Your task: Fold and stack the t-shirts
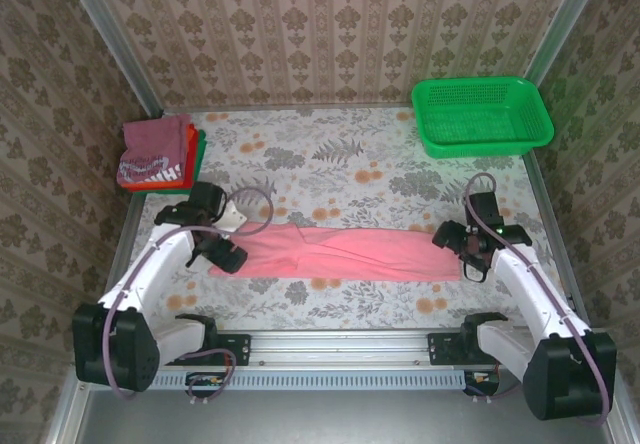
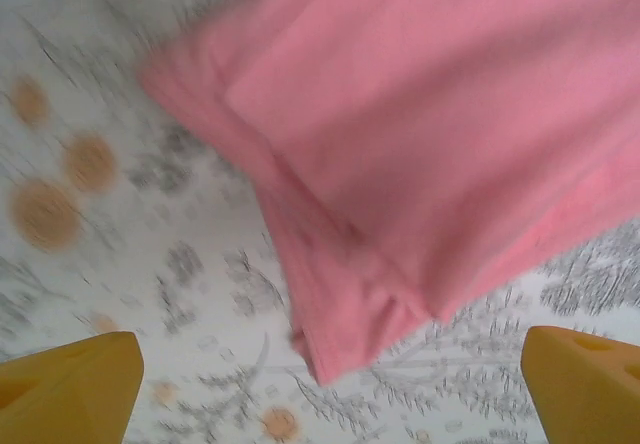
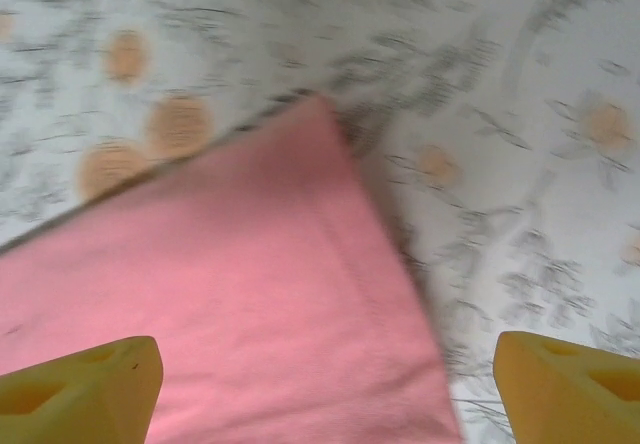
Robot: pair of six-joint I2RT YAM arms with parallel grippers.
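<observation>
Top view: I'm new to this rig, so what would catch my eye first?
A salmon-pink t-shirt lies in a long band across the middle of the table, with the left gripper and right gripper open at its ends. A green basket sits far right, folded shirts far left.

Four t-shirts are on the table [image 1: 330, 154]: one pink t-shirt [image 1: 350, 252] lies toward the near edge, and three folded ones make one stack [image 1: 155, 154] at the far left corner. One green basket [image 1: 482, 114] is at the far right corner.
</observation>
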